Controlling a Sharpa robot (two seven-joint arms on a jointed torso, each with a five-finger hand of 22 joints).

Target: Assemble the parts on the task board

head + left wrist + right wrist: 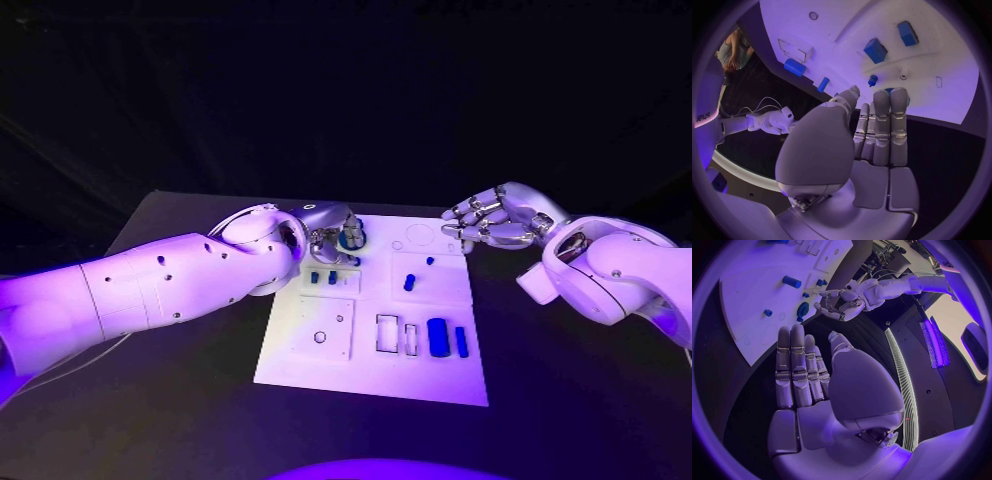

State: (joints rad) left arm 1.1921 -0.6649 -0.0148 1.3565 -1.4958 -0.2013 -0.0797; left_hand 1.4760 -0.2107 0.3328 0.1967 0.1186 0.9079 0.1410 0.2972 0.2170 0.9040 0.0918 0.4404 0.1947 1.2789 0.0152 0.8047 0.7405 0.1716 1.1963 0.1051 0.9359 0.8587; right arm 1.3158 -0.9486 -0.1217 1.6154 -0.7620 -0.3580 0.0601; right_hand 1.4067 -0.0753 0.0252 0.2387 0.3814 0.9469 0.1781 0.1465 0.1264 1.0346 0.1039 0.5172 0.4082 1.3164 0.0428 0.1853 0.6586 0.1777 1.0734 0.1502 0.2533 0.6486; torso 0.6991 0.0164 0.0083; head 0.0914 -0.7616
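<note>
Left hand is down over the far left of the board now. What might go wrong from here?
1. The left hand hovers low over the task board, close to two small blue parts; a careless descent might knock them.
2. The right hand hangs open beside the board's far right corner; swinging inward, it may clip the edge and shift the board.

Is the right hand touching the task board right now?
Apart. In the right wrist view the right hand is flat and open over the dark table, with its fingertips well above the board's edge.
</note>
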